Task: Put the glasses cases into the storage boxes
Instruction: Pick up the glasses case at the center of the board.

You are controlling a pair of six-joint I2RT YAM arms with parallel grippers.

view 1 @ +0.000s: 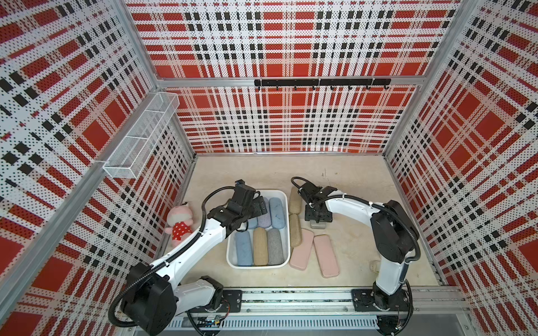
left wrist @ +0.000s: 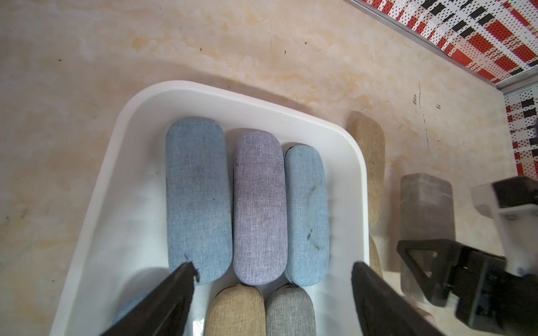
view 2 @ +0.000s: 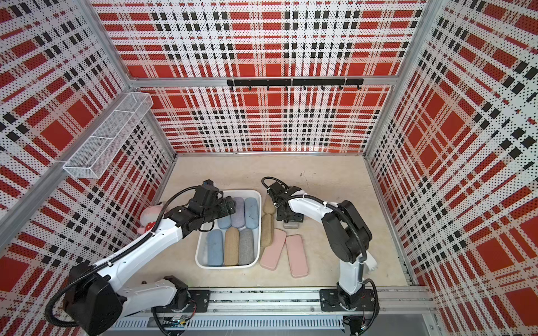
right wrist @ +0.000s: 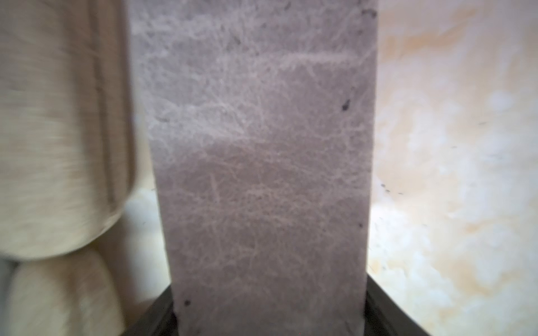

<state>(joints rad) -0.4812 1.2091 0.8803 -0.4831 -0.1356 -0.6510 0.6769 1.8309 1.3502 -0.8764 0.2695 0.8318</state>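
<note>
**Right gripper (right wrist: 267, 315).** The jaws are closed on the boxy grey case (right wrist: 262, 145), with one dark finger (right wrist: 387, 317) against each long side. The case's long axis runs straight out from between the jaws, in line with the fingers, so the jaws span its short width. The case sits at the level of the table (right wrist: 451, 145). Whether it rests on the table cannot be told.

**Beside the right jaws.** On the tub side, the far tan case (right wrist: 58, 131) and the near tan case (right wrist: 58, 291) lie end to end. Their long axes are parallel to the gripped case, and they do not touch it. On the arm-base side of the jaws, two flat pink cases (view 1: 302, 249) lie side by side on the table, fanning slightly apart.

**Left gripper (left wrist: 273, 265).** The jaws stand apart with nothing between them, above the white tub (left wrist: 122, 163).

**Below the left jaws.**
- The lavender case (left wrist: 259, 203) lies under the gap, its long axis pointing away from the jaws in line with the fingers.
- Two light blue cases (left wrist: 198, 197) flank it closely and lie parallel to it.
- Toward the wrist is a second row: a blue case (view 1: 243, 248), a tan tub case (left wrist: 235, 311) and a grey fabric case (left wrist: 289, 311).
- These three lie side by side, on the same axis as the first row and along the tub's long side.
</note>
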